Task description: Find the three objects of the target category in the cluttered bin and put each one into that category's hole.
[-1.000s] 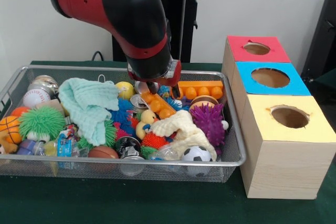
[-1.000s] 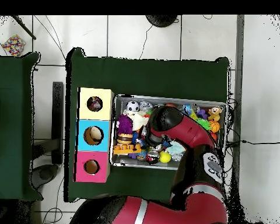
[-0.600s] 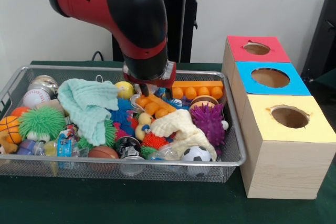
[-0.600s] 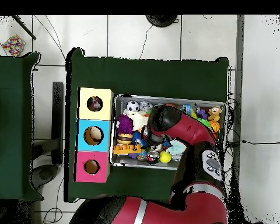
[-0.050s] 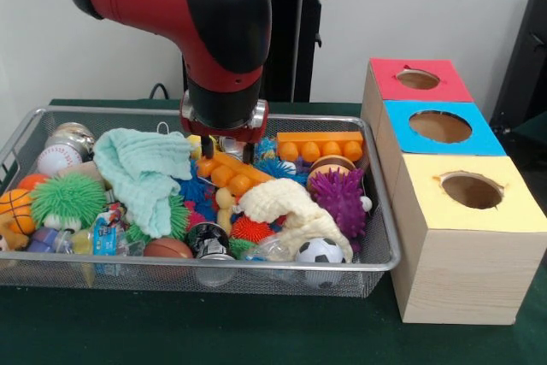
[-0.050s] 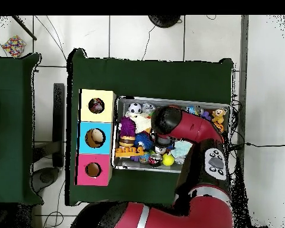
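The hand [image 5: 228, 150] sits low in the wire bin [image 5: 376, 211], its two dark fingertips showing just under the red wrist flange, with a gap between them; whether they pinch anything I cannot tell, since the tips end right at the orange bumpy strip [image 5: 226, 173] lying diagonally beneath them. The target category is not given, so which items count is uncertain; likely candidates sit around that strip: a purple spiky ball [image 5: 338, 198] beyond it toward the boxes, a cream cloth [image 5: 286, 209] in front of it, a mint cloth [image 5: 141, 168] on its other side, and a soccer ball [image 5: 320, 252] by the front rim. The red box [image 5: 417, 80], blue box [image 5: 444, 128] and yellow box [image 5: 473, 192] stand in a row just beside the bin on the green worktop [image 5: 171, 331]. The risk here is a poor grip in tight clutter: the fingertips could slide off the strip's rounded bumps, or snag the cream cloth and drag neighbours out with it.
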You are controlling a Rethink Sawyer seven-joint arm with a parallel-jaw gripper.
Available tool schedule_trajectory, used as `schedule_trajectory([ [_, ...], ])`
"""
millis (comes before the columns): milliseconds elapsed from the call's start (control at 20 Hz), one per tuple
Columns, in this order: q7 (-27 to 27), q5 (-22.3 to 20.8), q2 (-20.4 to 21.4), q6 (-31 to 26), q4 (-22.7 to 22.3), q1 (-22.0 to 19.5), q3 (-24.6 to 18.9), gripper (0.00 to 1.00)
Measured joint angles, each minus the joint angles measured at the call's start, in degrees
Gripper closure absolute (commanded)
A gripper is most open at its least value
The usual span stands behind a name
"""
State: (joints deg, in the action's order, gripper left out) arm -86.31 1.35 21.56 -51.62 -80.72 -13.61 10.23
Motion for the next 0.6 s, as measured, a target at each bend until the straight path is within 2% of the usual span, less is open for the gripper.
schedule_trajectory([
  [600, 0.0, -4.82, 0.16, 0.81, 2.11, -0.01, -0.26, 0.0],
])
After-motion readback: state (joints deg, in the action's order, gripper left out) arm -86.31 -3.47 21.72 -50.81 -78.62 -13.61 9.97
